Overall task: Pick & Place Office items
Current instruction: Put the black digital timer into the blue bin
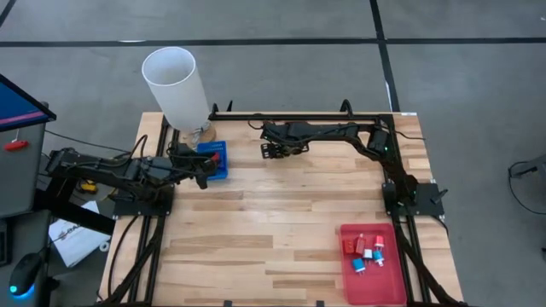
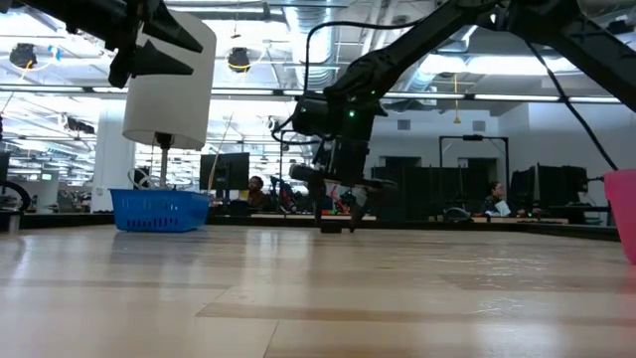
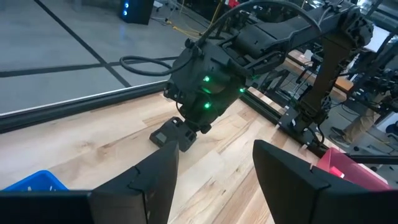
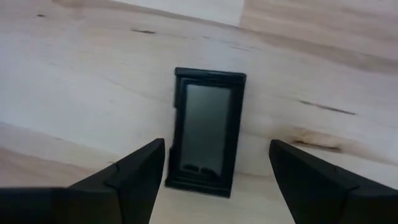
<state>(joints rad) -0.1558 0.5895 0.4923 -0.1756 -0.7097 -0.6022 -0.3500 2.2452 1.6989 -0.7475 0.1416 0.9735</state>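
Note:
A small black rectangular piece [image 4: 205, 130] lies flat on the wooden table near its far edge; it also shows in the left wrist view [image 3: 163, 134] and the low view [image 2: 331, 227]. My right gripper [image 4: 217, 147] hangs over it, open, pointing down, with one finger on either side and a gap to each [image 1: 271, 152]. My left gripper [image 3: 216, 149] is open and holds nothing, raised beside the blue bin [image 1: 205, 170]. Several red, light blue and white pieces [image 1: 365, 251] lie in the red tray [image 1: 384, 281] at the near right.
The square blue bin [image 1: 215, 162] stands at the far left with a red item inside [image 1: 217, 157]. A tall white cylinder [image 1: 175, 85] rises behind it on a stand. Bare wood lies across the table's middle. People and desks show in the room beyond.

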